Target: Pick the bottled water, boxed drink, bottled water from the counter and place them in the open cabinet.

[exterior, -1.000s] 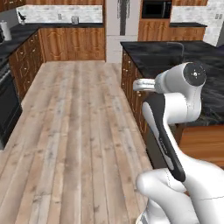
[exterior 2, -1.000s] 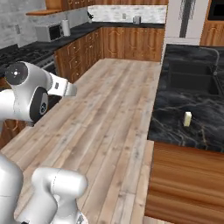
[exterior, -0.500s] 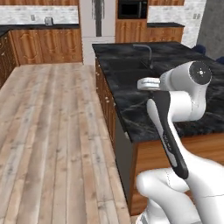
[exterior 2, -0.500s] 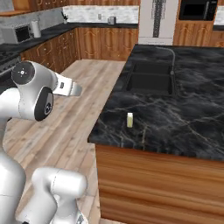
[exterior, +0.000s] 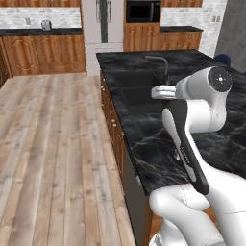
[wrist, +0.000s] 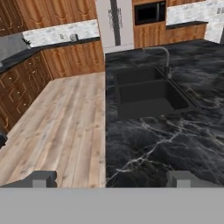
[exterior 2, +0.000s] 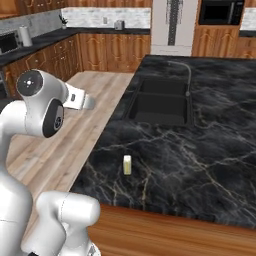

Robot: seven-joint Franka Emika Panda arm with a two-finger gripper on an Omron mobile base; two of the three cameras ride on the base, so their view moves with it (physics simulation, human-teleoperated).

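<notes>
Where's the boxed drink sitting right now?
In the right base view the boxed drink stands upright on the black marble counter, near its left front edge, in front of the sink and apart from it.

plank floor [exterior: 53, 153], refrigerator [exterior: 102, 24], microwave [exterior: 142, 10]

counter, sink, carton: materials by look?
Counter: black marble or a lookalike, polished, white veins. Sink: matte black, could be composite or coated metal, no shine. Carton: probably paperboard, cream with a yellow side, flat faces.
</notes>
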